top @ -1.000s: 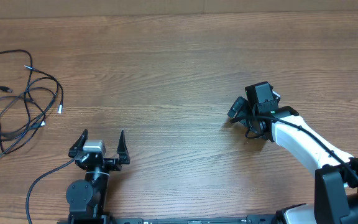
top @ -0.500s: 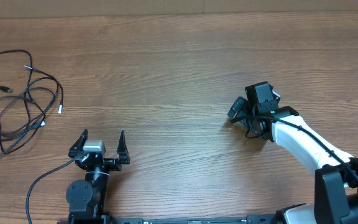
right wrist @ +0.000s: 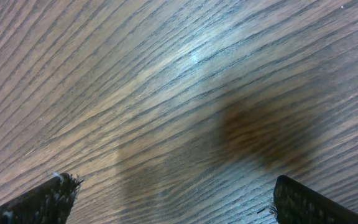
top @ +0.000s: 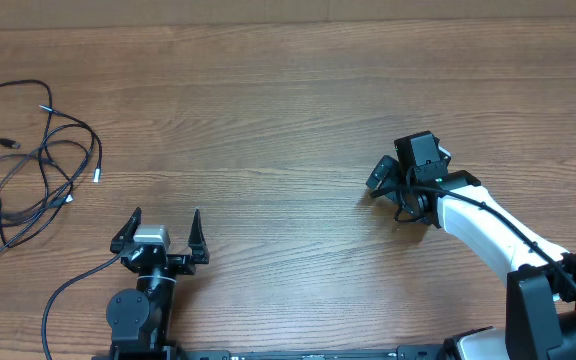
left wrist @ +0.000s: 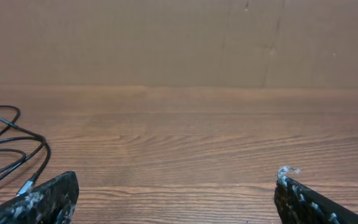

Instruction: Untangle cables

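Cables (top: 41,155) in loose tangle, far left

A robotics lab, it seems: left arm (top: 133,310) and right arm (top: 488,230) mounted at a wood-grain tabletop (top: 298,110), plain brown board (left wrist: 166,37) behind.

Overhead: straight down on table (top: 298,90). Left wrist: low, level, shares cables (top: 44,155). Right wrist: close, downward.

cables (top: 38,165): black | table (top: 288,110): brown woodgrain | right arm (top: 478,225): white
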You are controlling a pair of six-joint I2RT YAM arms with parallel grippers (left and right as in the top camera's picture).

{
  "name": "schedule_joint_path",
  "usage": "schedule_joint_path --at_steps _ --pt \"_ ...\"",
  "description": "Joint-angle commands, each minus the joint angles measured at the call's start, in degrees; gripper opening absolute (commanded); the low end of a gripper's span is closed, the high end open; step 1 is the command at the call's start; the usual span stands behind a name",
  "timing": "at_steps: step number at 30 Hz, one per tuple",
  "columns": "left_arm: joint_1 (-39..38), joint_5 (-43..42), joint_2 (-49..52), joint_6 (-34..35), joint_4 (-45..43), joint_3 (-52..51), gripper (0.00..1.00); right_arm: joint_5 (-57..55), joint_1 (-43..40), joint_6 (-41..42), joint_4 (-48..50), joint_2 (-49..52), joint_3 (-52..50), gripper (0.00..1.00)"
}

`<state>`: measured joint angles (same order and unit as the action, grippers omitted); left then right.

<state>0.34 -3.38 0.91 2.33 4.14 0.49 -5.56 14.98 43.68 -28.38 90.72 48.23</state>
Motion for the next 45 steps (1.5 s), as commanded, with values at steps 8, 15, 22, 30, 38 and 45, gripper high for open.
schedule_joint_path --at_steps 8,15,22,30,38,45 --pt "-0.4 0.4 -0.7 -1.5 0.1 -0.2 1.00 -0.9 -0.3 -0.1 0.2 -11.0 -0.4 1.00" --pt "-0.4 0.4 -0.7 -1.5 0.1 -0.2 1.00 -0.9 -0.3 -0.1 0.2 -27.1 -0.4 1.00" --pt "-0.4 0.4 -0.7 -1.5 0.1 -0.2 1.00 -0.8 -0.3 -0.1 -0.3 -42.1 -0.4 1.00" --pt "-0.4 0.4 -0.7 -1.5 0.1 -0.2 1.00 -0.9 -0.3 -0.1 -0.5 -58.1 -0.4 1.00" --pt "-0.4 0.4 -0.7 -1.5 0.1 -0.2 1.00 -0.9 -1.1 -0.1 -3.5 -59.7 -1.4 1.00" --pt "-0.4 0.4 -0.7 -1.5 0.1 -0.2 1.00 -0.9 -2.9 -0.1 -16.0 -64.3 -1.4 1.00"
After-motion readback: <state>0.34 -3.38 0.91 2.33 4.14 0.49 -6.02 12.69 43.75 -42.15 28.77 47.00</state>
